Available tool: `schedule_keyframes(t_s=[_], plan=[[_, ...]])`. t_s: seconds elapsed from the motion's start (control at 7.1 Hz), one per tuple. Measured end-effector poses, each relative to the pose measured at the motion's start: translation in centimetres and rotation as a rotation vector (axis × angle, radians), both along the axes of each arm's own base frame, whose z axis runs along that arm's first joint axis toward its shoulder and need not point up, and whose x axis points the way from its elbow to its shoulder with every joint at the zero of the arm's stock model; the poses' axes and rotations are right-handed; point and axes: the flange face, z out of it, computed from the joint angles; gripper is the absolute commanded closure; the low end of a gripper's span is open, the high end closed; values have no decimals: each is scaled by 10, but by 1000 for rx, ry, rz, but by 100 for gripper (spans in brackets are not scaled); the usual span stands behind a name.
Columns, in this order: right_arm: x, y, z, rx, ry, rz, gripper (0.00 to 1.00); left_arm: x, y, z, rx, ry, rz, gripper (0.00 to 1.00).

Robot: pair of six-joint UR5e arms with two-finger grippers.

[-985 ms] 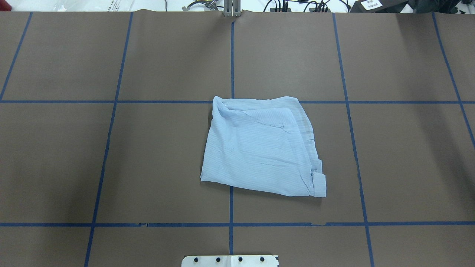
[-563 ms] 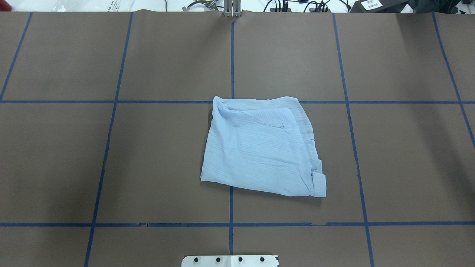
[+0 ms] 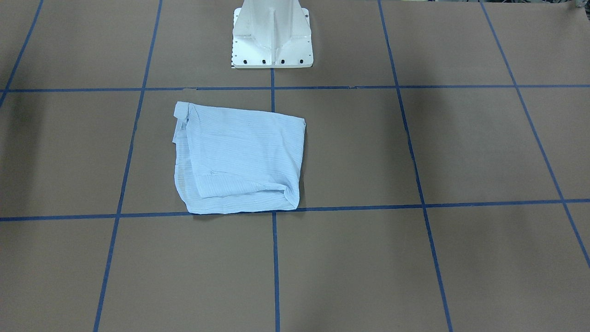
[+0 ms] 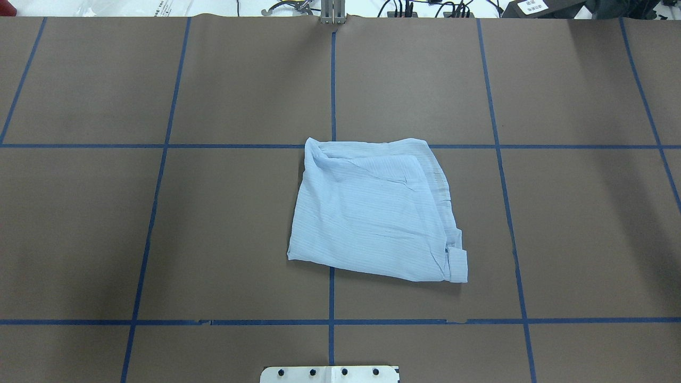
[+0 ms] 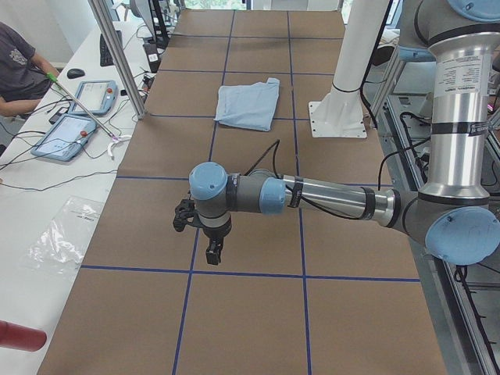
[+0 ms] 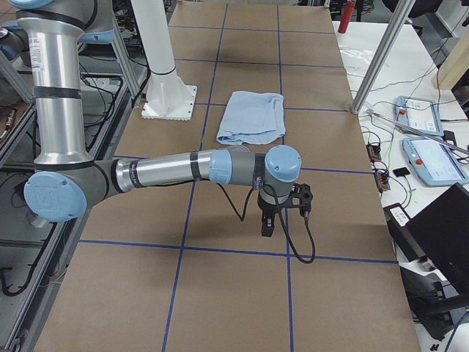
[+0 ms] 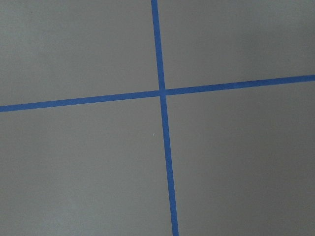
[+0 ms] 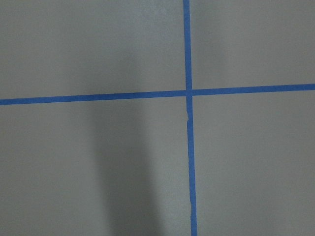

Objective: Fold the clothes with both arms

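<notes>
Nothing has moved since the earlier overhead frames: the shirt [image 4: 372, 213] has the same outline and the same place.

Nearest the robot, the white pedestal [image 4: 330, 374] is bolted at the tabletop [image 4: 213, 80] edge. Just beyond it the shirt lies flat, folded to a rough square. It straddles the centre tape [image 4: 332, 80] line, mostly on the robot's right of it. Its far edge runs along a cross line. A cuff [image 4: 457, 263] shows at the near right corner. Nothing touches the shirt.

Side views: the left arm [image 5: 336, 199] reaches out low over the tabletop towards its own end, well apart from the shirt [image 5: 247, 103]. The left pincer [image 5: 212, 256] points down above the brown surface; whether it is clenched or released, cannot tell. The right arm [image 6: 168, 170] mirrors this at the other end, with the right pincer [image 6: 267, 229] also pointing down, state likewise cannot tell.

Wrist views: each shows only bare tabletop with a tape crossing.

Far off, beyond the table's far long side towards the right end, a person [image 5: 16, 62] sits at a white bench.
</notes>
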Motion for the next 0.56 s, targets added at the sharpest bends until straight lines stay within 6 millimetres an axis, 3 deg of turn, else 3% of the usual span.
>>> schedule_keyframes(t_s=[0.56], plan=[[5,29,19,-32,-2,11,0,-2,13,15,-8,-1,15,0]])
